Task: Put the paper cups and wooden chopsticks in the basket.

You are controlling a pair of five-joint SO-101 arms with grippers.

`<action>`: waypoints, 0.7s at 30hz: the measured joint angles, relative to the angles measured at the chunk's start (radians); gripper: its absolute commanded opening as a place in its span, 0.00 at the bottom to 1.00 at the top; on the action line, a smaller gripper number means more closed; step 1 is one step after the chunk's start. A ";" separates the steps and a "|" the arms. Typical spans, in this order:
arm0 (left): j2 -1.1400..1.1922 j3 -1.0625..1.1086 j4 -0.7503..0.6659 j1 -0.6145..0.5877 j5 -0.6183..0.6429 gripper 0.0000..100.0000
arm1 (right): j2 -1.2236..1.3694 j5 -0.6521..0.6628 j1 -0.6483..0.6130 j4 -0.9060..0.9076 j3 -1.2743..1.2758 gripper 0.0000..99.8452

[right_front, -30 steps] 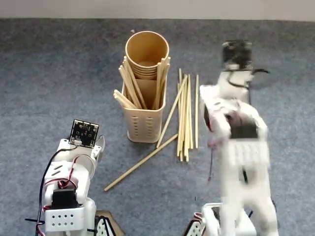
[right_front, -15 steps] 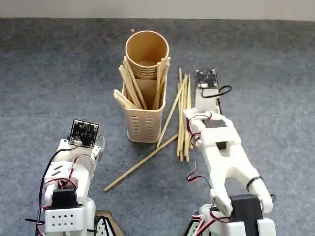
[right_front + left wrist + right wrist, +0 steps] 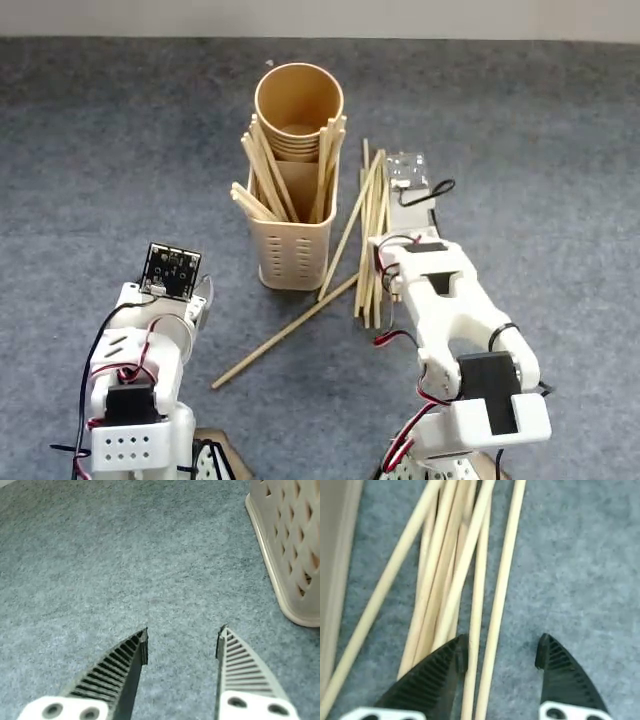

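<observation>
From above, we see a grey carpet point(image 3: 120, 130) with a tall beige basket point(image 3: 292, 255) standing upright in the middle. A stack of cups point(image 3: 298, 100) sits in it, rims up, and several chopsticks point(image 3: 268, 180) stand in it beside the cups. A loose bundle point(image 3: 380, 235) of more chopsticks lies flat on the carpet just to the right of the basket. A lone chopstick point(image 3: 285, 335) lies slantwise on the carpet in front of the basket. The right arm point(image 3: 450, 310) stretches forward over the right side of the bundle. The left arm point(image 3: 140, 360) is folded low at the near left, well apart from the basket.

In the left wrist view, we see the left gripper point(image 3: 182, 635) with its jaws spread and nothing between them, over bare carpet. A lower corner of the basket point(image 3: 295, 555), with its diamond holes, is off to one side, apart from the fingers.

In the right wrist view, we see the right gripper point(image 3: 502, 645) with its jaws parted, low over the bundle point(image 3: 465, 565). Two sticks run between the jaws. One fingertip point(image 3: 452, 655) lies over the rest of the bundle, the other over bare carpet. We cannot tell whether the fingers touch the wood. The basket wall point(image 3: 335, 555) shows at the edge.
</observation>
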 measured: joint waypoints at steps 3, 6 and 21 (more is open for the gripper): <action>0.000 0.000 0.000 0.000 0.000 0.25 | 0.000 0.000 0.000 0.000 -0.002 0.08; 0.000 0.000 0.000 0.000 0.000 0.25 | 0.000 0.000 0.005 0.000 -0.002 0.03; 0.000 0.000 0.000 0.000 0.000 0.25 | -0.310 -0.063 0.104 0.002 -0.002 0.01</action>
